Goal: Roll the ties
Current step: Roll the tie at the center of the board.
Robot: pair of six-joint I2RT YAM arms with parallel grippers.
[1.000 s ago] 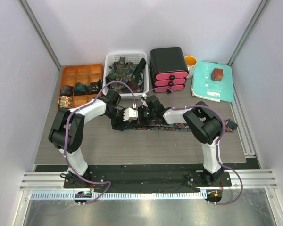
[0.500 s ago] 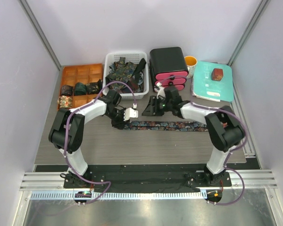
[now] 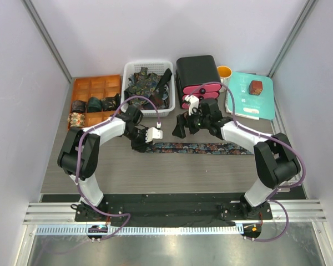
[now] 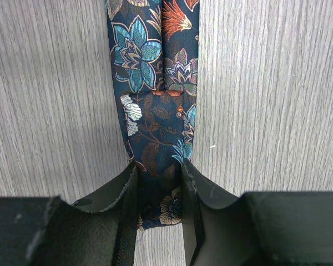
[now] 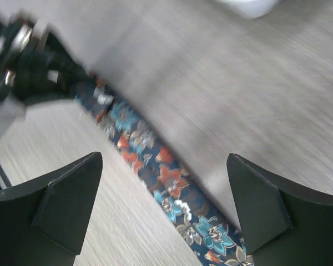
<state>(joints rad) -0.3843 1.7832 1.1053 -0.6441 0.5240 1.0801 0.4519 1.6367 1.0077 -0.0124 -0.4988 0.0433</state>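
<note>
Grip check, left side: left gripper had its jaws drawn in on the end of the dark blue floral-print fabric necktie. Black fingers pressed both edges, with the fabric pinched narrow between them. My read: that pinch was the anchor for starting the roll, holding the end so it couldn't slide.

Ahead of those fingertips the necktie ran straight out, flat on the grey wood-grain table, with a fold seam down its middle. Laid out like that it should wind evenly. The end had already been folded back over the strip once.

Right gripper hung above the strip partway along it, jaws spread fully and holding nothing. The necktie passed diagonally below the gap, apart from both fingers. Wrist view was blurred, but it was well clear of the cloth. I can't tell whether it was placed there to press or guide the strip while the left end turns.

Beyond both grippers sat a white plastic mesh basket of loose unrolled ties, likely the feed stock. To the far left of the left gripper was an orange compartment tray holding finished rolls, likely the drop-off. Several compartments were unfilled, so the task was only partly done.
</note>
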